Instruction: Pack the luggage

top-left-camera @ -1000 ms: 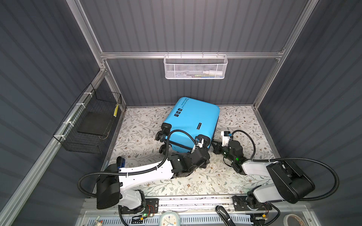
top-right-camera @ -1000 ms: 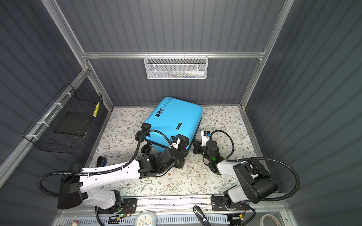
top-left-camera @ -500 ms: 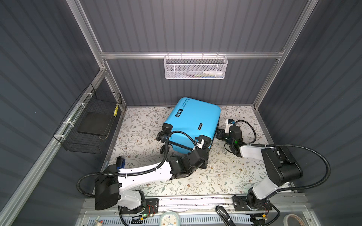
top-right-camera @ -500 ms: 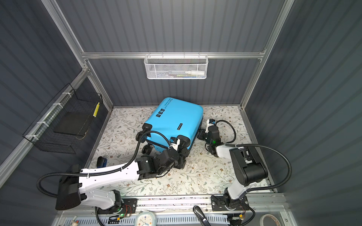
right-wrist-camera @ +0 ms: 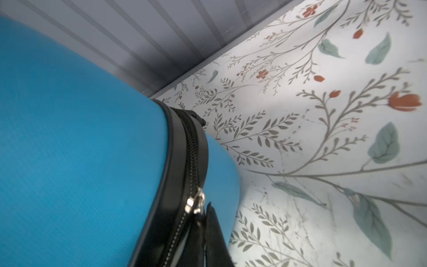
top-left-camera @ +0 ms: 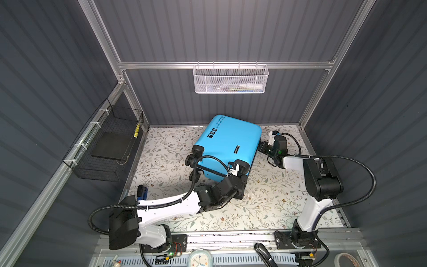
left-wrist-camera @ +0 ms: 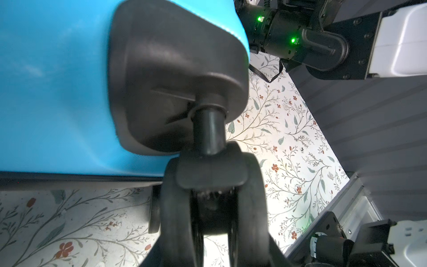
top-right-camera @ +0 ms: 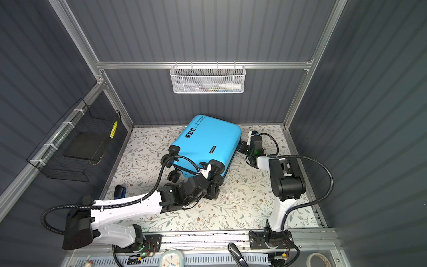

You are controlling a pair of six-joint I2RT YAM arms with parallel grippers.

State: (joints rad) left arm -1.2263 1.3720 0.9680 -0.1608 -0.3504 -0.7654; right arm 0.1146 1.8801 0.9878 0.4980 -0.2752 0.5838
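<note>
The luggage [top-left-camera: 227, 143] [top-right-camera: 205, 143] is a bright blue hard-shell suitcase lying flat and closed on the floral floor, wheels toward the front. My left gripper [top-left-camera: 241, 182] [top-right-camera: 213, 183] is at its near right corner, jaws closed around a black caster wheel [left-wrist-camera: 249, 196]; in the left wrist view the gripper [left-wrist-camera: 213, 249] has the twin wheel between its fingers. My right gripper [top-left-camera: 262, 146] [top-right-camera: 241, 146] presses against the suitcase's right side, toward the back. In the right wrist view it [right-wrist-camera: 205, 235] is shut just below the silver zipper slider [right-wrist-camera: 195, 203], on the pull.
A white mesh basket [top-left-camera: 231, 79] [top-right-camera: 208, 79] with small items hangs on the back wall. A black wire basket [top-left-camera: 108, 148] [top-right-camera: 78, 145] hangs on the left wall. A small blue and black object [top-left-camera: 142, 193] lies at the floor's near left. The back wall stands close behind the suitcase.
My right gripper has travelled along the suitcase's right side from the near end toward the back. The suitcase has shifted slightly. My left gripper has stayed on the wheel.
</note>
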